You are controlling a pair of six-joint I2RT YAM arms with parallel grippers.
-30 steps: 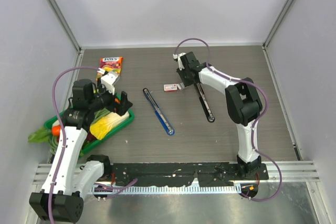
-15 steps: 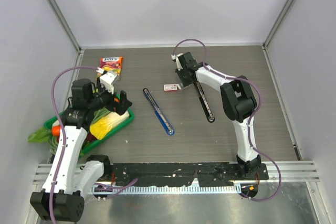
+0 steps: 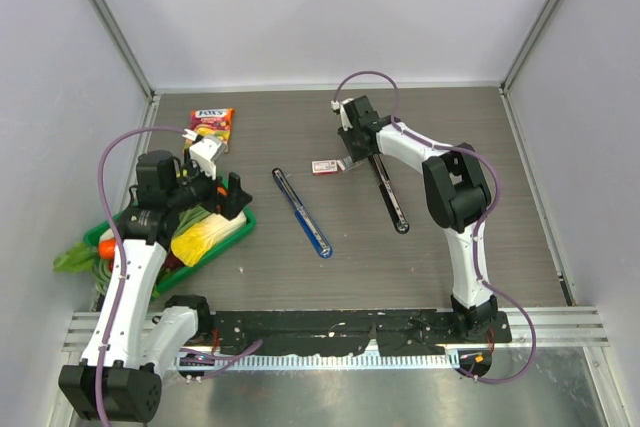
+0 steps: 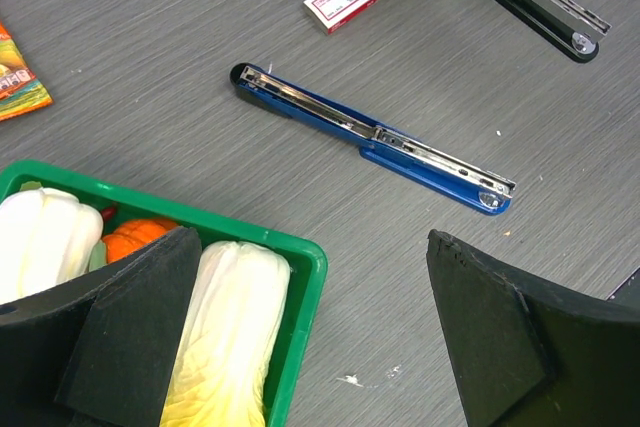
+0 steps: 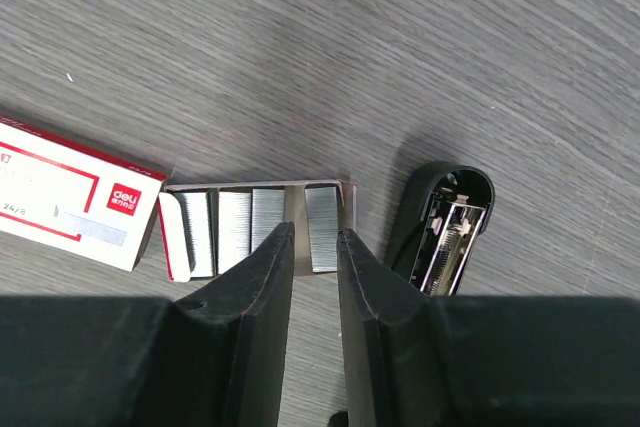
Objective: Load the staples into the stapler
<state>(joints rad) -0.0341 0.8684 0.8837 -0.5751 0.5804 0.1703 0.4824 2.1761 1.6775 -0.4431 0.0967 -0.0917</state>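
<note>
While its arm [image 3: 415, 150] reaches far forward, the right hand [image 5: 316, 234] straddles the staples [image 5: 322, 212], fingers [image 5: 272, 262] narrowly apart.

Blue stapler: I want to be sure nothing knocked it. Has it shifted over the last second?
No. The blue stapler lies at the same slant as before, its far end still just left of the red-and-white box.

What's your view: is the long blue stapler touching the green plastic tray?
Apart. Left wrist view shows bare grey table between blue stapler and green tray.
</note>
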